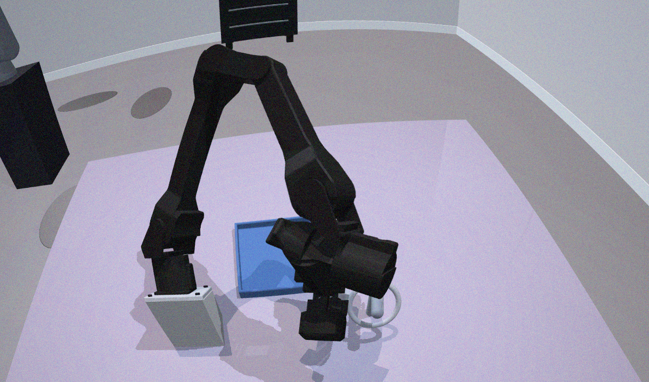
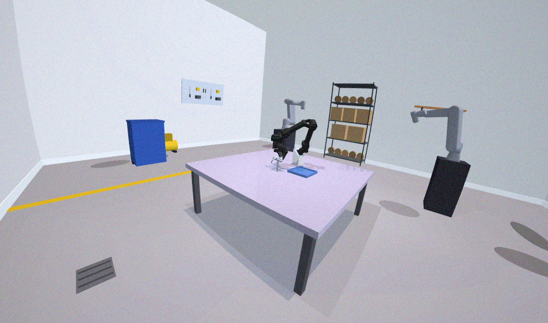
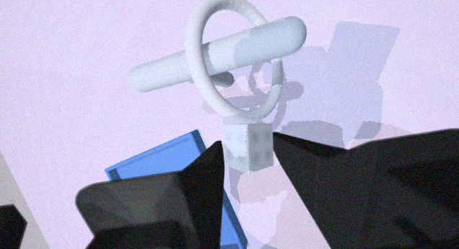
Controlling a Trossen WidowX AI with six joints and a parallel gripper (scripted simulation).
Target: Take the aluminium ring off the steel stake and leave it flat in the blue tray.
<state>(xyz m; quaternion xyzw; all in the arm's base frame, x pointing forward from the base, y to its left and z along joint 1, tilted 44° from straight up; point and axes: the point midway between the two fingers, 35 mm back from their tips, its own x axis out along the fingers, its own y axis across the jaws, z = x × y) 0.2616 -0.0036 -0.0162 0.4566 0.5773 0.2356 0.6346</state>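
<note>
The ring's small tab [image 3: 248,146] is pinched between the fingertips of the gripper [image 3: 246,141], and the ring [image 1: 399,304] [image 3: 195,45] is held above the table [image 1: 459,213] [image 2: 283,188] [image 3: 54,45], around the bar [image 1: 375,307] [image 3: 252,45] at the top of the stake. Just beside, the blue tray [image 1: 264,256] [image 2: 302,172] [image 3: 159,153] is seen on the table, with no ring lying in it
</note>
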